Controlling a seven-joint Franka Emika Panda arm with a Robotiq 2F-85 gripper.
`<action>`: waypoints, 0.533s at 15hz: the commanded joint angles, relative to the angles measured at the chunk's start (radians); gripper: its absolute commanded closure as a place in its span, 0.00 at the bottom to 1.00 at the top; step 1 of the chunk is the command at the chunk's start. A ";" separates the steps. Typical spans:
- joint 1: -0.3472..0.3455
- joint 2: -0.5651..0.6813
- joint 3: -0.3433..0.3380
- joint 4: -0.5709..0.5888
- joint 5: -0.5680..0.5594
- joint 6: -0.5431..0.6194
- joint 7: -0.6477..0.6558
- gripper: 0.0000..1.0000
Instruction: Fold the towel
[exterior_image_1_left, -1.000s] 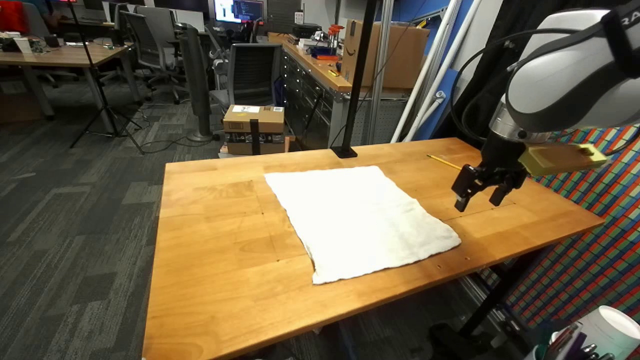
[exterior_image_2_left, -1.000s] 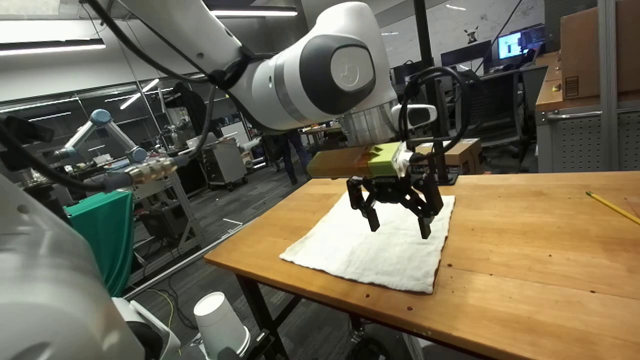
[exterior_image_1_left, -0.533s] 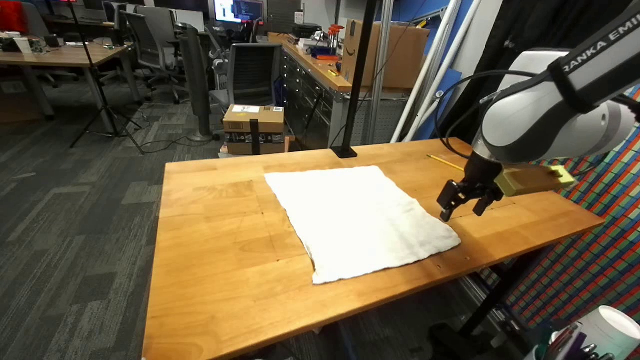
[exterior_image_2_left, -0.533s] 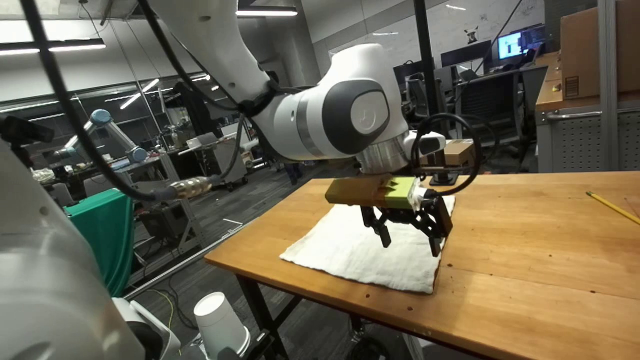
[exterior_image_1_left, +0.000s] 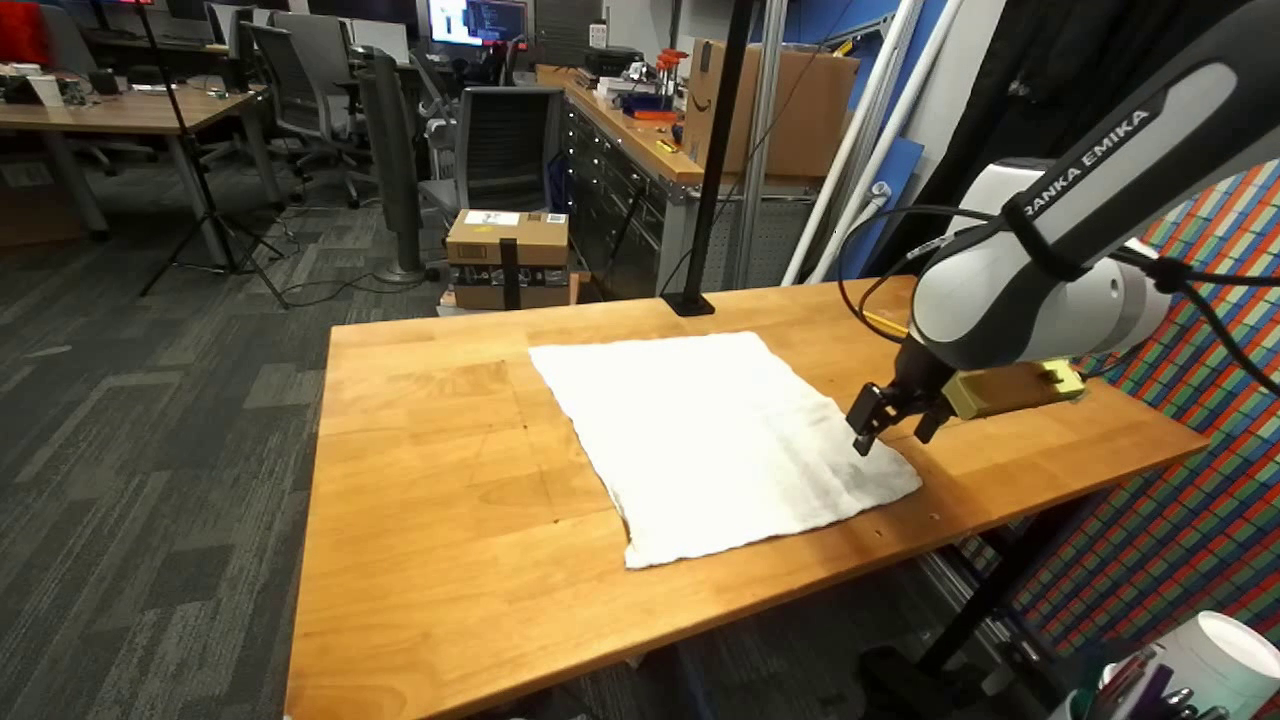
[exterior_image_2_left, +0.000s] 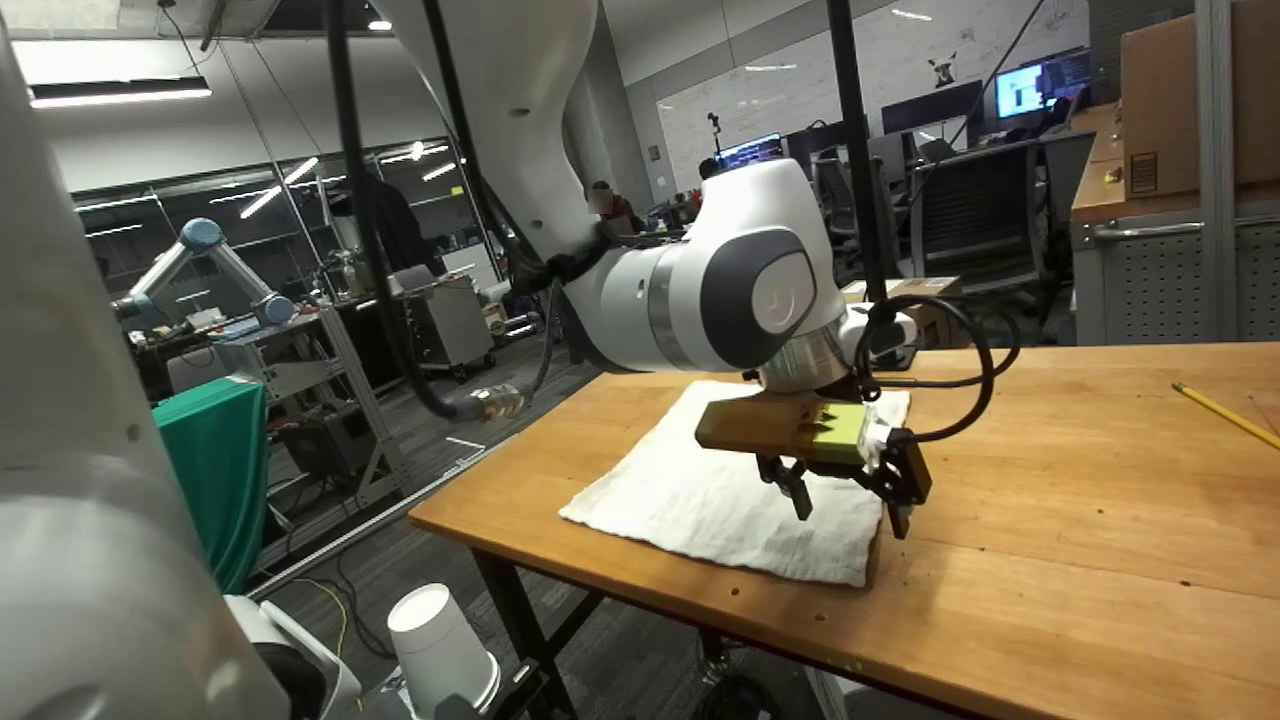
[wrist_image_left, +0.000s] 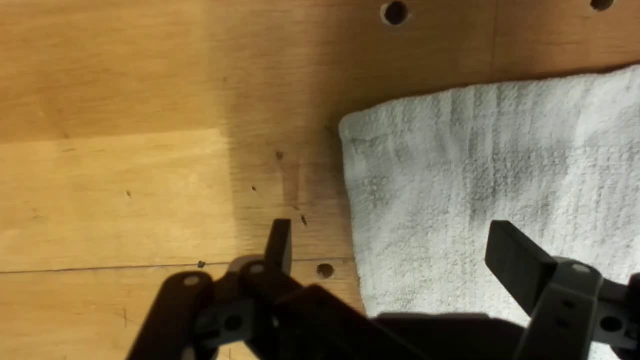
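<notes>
Free rm over towel (exterior_image_1_left: 690, 440) & on tbl (exterior_image_1_left: 420, 500) beside it; blk post (exterior_image_1_left: 717, 150) stands in way at tbl's far edge.

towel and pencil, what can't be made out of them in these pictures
Towel: in the wrist view, cut off by the right edge, partly covered by the fingers.
Towel's underside: hidden in all views by the towel's own upper side.
Pencil: in an exterior view, one end is cut off by the right edge.

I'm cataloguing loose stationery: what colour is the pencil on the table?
The pencil is yellow with a greenish end, seen best in an exterior view.
</notes>
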 joint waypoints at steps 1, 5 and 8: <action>0.001 0.090 -0.010 0.068 -0.021 0.043 0.009 0.00; 0.017 0.140 -0.037 0.101 -0.050 0.049 0.036 0.34; 0.053 0.133 -0.089 0.102 -0.134 0.060 0.114 0.58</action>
